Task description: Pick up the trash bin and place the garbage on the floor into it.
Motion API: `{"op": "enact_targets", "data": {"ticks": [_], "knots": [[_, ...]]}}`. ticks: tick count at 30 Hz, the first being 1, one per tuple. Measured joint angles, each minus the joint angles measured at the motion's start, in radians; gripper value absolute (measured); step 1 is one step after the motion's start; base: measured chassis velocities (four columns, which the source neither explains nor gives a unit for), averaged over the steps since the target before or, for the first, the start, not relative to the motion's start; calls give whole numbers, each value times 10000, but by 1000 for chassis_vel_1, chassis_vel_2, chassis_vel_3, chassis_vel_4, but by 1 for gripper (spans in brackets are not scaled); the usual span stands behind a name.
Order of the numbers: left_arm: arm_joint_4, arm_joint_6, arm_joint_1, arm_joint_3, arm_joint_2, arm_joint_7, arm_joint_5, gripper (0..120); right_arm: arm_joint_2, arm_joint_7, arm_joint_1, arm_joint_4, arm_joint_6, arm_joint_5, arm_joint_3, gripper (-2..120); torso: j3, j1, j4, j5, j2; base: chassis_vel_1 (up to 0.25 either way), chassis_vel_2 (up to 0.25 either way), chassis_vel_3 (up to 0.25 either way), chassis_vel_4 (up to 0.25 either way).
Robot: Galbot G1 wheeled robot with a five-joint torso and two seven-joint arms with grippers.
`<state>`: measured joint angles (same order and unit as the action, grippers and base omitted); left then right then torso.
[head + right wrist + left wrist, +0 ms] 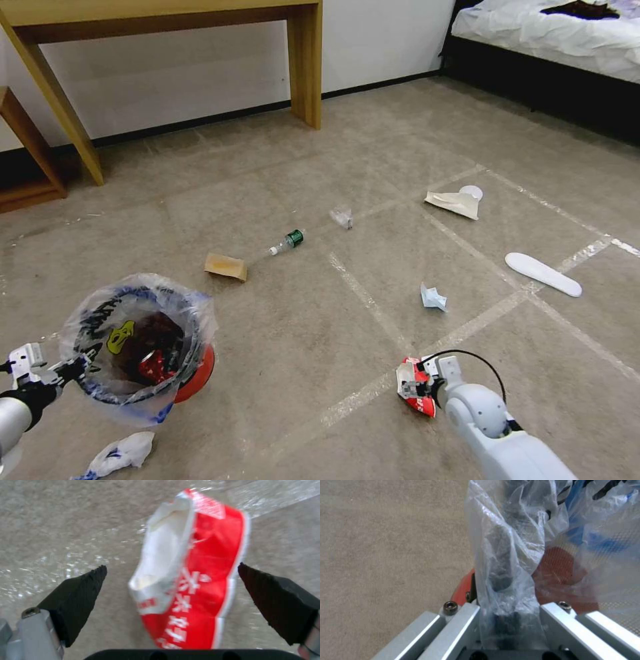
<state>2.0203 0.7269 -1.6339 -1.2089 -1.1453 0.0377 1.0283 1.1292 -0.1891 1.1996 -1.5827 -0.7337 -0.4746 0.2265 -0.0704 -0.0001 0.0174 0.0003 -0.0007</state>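
Note:
The red trash bin (pixel 143 340) with its printed clear liner hangs just above the floor (pixel 300 313) at the left; a red wrapper lies inside it. My left gripper (pixel 67 370) is shut on the bin's rim and liner (pixel 506 580). At the lower right my right gripper (pixel 427 387) is open, its black fingertips (pixel 83 585) on either side of a red-and-white snack wrapper (pixel 196 580) lying on a tape line. More garbage lies about: a tan paper bag (pixel 225 267), a small green-label bottle (pixel 287 241), a clear wrapper (pixel 341 217), a blue-white wrapper (pixel 433 297) and a white tissue (pixel 120 453).
A beige paper piece (pixel 455 202) and a long white flat piece (pixel 543 273) lie to the right. A wooden desk (pixel 305 63) stands against the far wall, a low wooden shelf (pixel 27 153) at far left, a bed (pixel 553 33) at far right.

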Motion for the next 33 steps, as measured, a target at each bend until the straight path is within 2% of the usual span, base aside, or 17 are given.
{"op": "enact_targets", "data": {"ticks": [2,3,7,10,13,15,16,18,21,23,24,26,27,29,33], "knots": [[-10,-9,-44,-22,0,23,0,1,351,-26,-95,344,233,72,-43,98,0,0,1,-1,0,0,0,0,0],[-20,-11,-57,-35,3,29,0,1,496,-27,-131,562,429,186,-58,92,0,0,-1,1,0,0,0,0,0],[-46,-16,-69,-37,6,36,-6,1,645,-29,-195,828,674,314,-59,85,0,0,1,-1,0,0,0,0,0],[-95,-27,-67,-14,2,53,-61,1,751,-12,-291,1132,930,418,-37,67,0,0,2,-1,0,0,0,0,0],[-116,-28,-55,4,1,57,-79,1,768,-8,-330,1200,990,442,-20,62,0,0,1,-2,1,0,0,0,0],[-153,-33,-17,17,4,57,-92,1,746,6,-361,1233,1047,460,-11,51,0,-1,2,-1,0,0,0,0,0],[-153,-33,-17,17,4,57,-92,1,746,6,-361,1233,1047,460,-11,51,0,-1,2,-1,0,0,0,0,0],[-194,-35,28,43,12,57,-97,1,722,23,-392,1288,1106,464,-11,39,0,0,1,-2,0,0,0,0,0],[-219,-34,54,53,14,57,-100,1,712,32,-402,1318,1154,469,-17,32,0,0,2,-1,0,0,0,0,0],[-272,-35,92,78,14,58,-120,1,688,57,-420,1366,1221,474,-48,20,0,0,1,0,0,0,0,0,0],[-272,-35,92,78,14,58,-120,1,688,57,-420,1366,1221,474,-48,20,0,0,1,0,0,0,0,0,0],[-300,-35,116,92,14,57,-131,1,671,62,-427,1413,1293,480,-63,10,0,0,1,0,0,0,0,0,0],[-300,-35,116,92,14,57,-131,1,671,62,-427,1413,1293,480,-63,10,0,0,1,0,0,0,0,0,0],[-331,-35,145,101,34,57,-132,1,605,79,-400,1395,1359,476,-63,0,0,0,0,1,0,0,0,0,0],[-342,-35,162,107,58,57,-132,1,484,83,-317,1233,1436,407,-34,0,0,0,1,2,0,0,0,0,0]]}}
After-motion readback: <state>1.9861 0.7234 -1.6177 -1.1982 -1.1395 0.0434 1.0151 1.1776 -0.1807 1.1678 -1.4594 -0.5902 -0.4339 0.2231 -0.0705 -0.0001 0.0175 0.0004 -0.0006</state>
